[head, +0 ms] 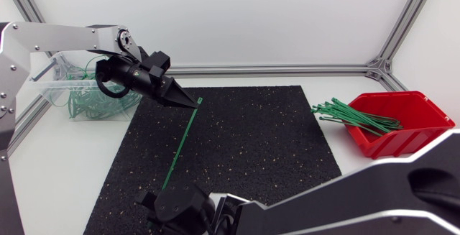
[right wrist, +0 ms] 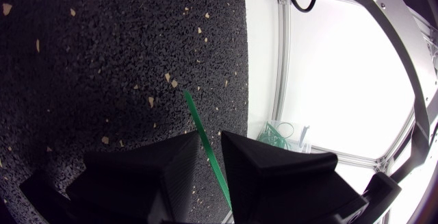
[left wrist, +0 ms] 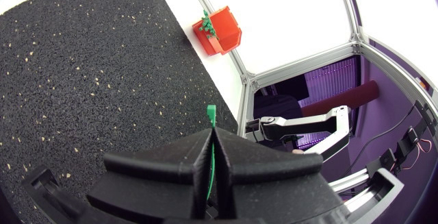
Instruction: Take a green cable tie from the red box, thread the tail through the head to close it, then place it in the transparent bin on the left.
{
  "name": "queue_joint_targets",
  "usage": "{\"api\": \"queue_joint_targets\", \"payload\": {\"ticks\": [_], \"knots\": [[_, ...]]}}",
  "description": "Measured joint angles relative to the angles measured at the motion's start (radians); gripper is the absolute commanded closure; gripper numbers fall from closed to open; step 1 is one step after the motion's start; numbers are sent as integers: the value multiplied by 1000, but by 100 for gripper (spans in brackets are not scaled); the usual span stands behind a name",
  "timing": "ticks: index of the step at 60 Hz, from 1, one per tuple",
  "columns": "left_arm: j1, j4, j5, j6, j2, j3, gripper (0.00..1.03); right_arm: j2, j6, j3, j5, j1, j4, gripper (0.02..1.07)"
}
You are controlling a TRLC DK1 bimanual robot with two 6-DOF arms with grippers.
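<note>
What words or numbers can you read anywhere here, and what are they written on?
There are none to read. No words, numbers or signs show on the red box, the see-through bin, the green cable tie, the black mat, the left claw or the right claw.
</note>
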Motion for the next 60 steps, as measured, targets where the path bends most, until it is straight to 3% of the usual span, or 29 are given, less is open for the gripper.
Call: {"api": "queue_joint_targets", "payload": {"ticks": [60], "knots": [[0, 0, 0, 0, 12, 0, 100, -25, 29, -13, 18, 24, -3, 83]]}}
